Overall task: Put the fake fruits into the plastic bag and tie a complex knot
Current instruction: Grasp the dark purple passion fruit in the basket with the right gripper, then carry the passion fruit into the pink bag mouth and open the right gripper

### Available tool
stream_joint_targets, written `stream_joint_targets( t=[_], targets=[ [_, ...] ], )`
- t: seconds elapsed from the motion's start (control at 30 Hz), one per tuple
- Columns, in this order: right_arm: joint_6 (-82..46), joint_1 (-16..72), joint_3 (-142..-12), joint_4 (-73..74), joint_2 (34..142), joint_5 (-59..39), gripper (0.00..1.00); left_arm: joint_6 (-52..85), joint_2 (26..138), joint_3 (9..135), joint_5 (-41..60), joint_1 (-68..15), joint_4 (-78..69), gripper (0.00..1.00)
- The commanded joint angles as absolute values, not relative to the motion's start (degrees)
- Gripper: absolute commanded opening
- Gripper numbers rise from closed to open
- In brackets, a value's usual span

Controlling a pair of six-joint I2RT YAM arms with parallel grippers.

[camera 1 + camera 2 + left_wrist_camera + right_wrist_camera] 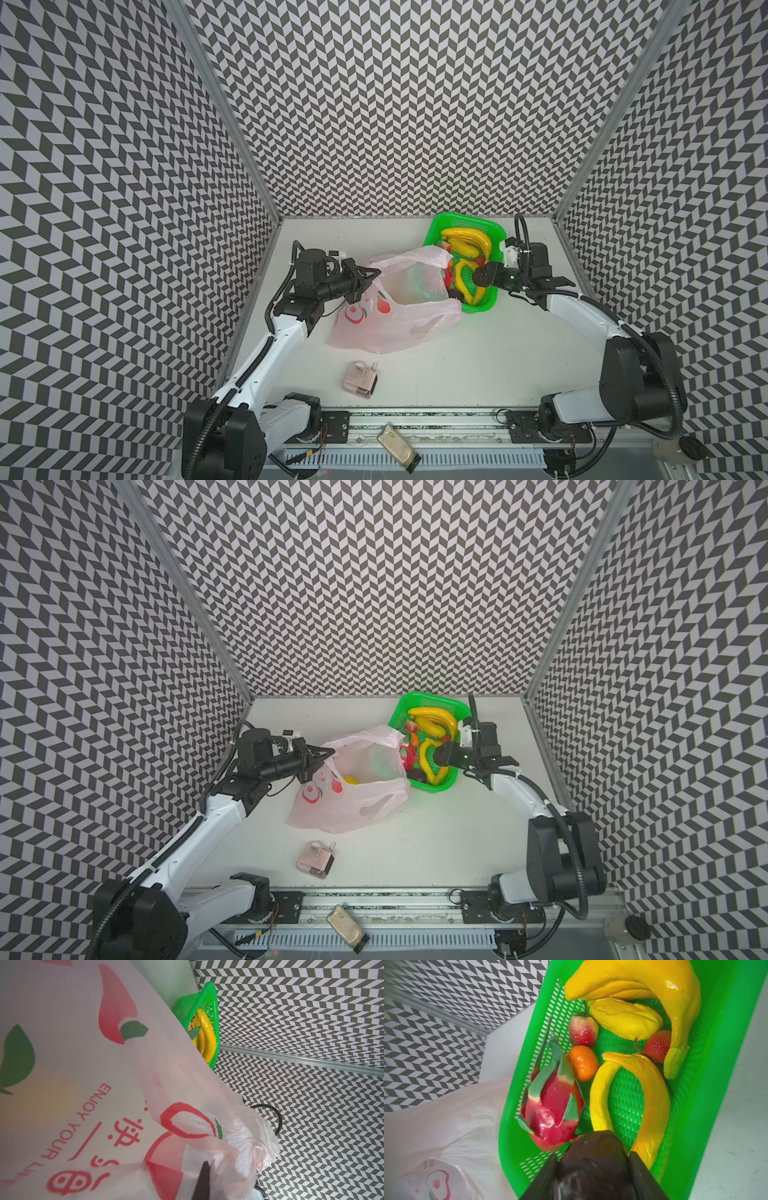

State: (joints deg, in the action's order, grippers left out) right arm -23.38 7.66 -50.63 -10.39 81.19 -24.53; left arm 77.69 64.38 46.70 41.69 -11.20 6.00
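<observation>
The right hand (592, 1153) grips the dark brown fruit (593, 1169), just beside the plastic bag (374, 328) mouth. The left hand (375, 273) is clamped on the bag's opposite rim.

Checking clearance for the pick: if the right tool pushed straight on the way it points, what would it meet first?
The dark brown fruit: it sits between the jaws of the right tool, apparently gripped. Past it, probably the floor of the green basket, though depth is unclear.
</observation>
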Motion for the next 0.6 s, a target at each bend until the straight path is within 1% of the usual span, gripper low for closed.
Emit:
stream_joint_targets(
  t=[0.0, 0.17, 0.23, 0.33, 0.47, 0.57],
  targets=[
    [-24.9, 6.9, -48.9, -6.8, 77.1, -29.9, 0.43, 78.2, 64.3, 46.1, 42.4, -10.7, 4.5, 0.0],
    [-25.1, 6.6, -46.0, -8.3, 71.5, -35.1, 0.43, 78.2, 64.6, 46.1, 42.4, -10.7, 4.4, 0.0],
    [-26.2, 6.6, -44.9, -8.2, 69.4, -35.9, 0.43, 78.2, 64.7, 46.1, 42.3, -10.7, 4.3, 0.0],
    [-29.9, 6.5, -42.7, -4.3, 67.0, -34.4, 0.43, 78.2, 65.0, 46.1, 42.1, -10.7, 4.1, 0.0],
    [-33.8, 6.5, -41.7, 2.3, 68.2, -33.0, 0.43, 78.2, 65.4, 46.0, 42.0, -10.8, 4.1, 0.0],
    [-34.5, 6.6, -44.9, 1.6, 71.5, -36.3, 0.43, 78.2, 65.2, 45.7, 41.9, -10.8, 4.0, 0.0]
  ],
)
